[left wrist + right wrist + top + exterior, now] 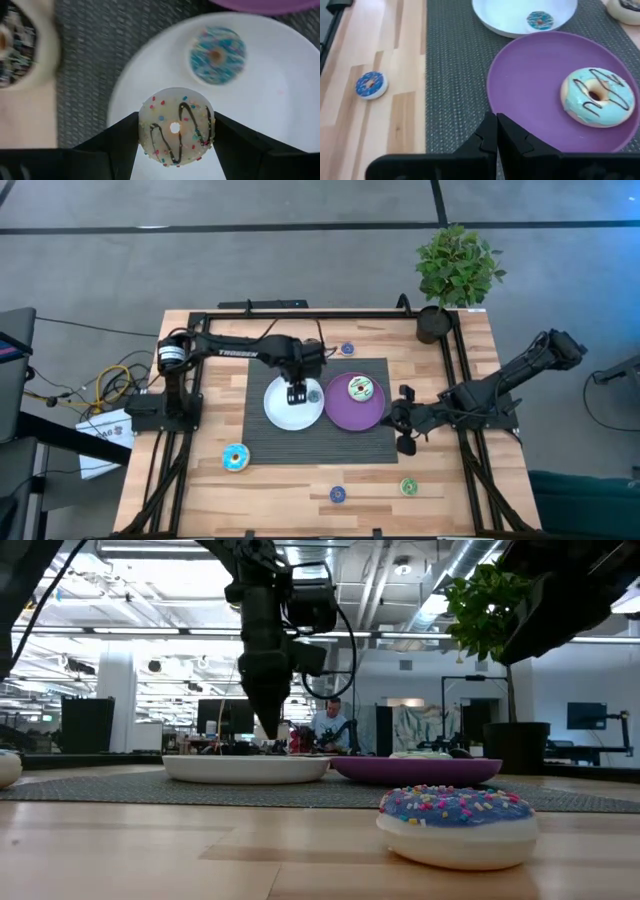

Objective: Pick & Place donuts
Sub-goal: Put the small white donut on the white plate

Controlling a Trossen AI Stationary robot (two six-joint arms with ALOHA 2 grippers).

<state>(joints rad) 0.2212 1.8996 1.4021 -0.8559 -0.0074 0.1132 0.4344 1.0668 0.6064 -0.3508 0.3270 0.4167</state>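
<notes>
My left gripper (297, 392) (176, 145) stands over the white plate (280, 412) and is shut on a white donut (176, 126) with brown drizzle and sprinkles. In the low view the left gripper (268, 725) points down just above the white plate (245, 768). A blue donut (217, 55) (315, 393) lies flat on that plate. A pale blue drizzled donut (597, 96) (360, 388) lies on the purple plate (345, 418). My right gripper (405, 423) (496, 135) is shut beside the purple plate's right rim, touching nothing. My left gripper pinches the white donut by its outer rim (145, 125), one finger (120, 142) on each opposite side of the ring. The fingers come from above, pointing down. The donut lies level, icing up, over the white plate; whether its underside rests on the plate I cannot tell.
Loose donuts lie on the wood: a blue one (236, 458) near left, a small blue one (339, 494) (457, 820) and a green one (409, 487) near the front edge, another (347, 349) behind the grey mat (260, 440). A potted plant (455, 270) stands at the far right corner.
</notes>
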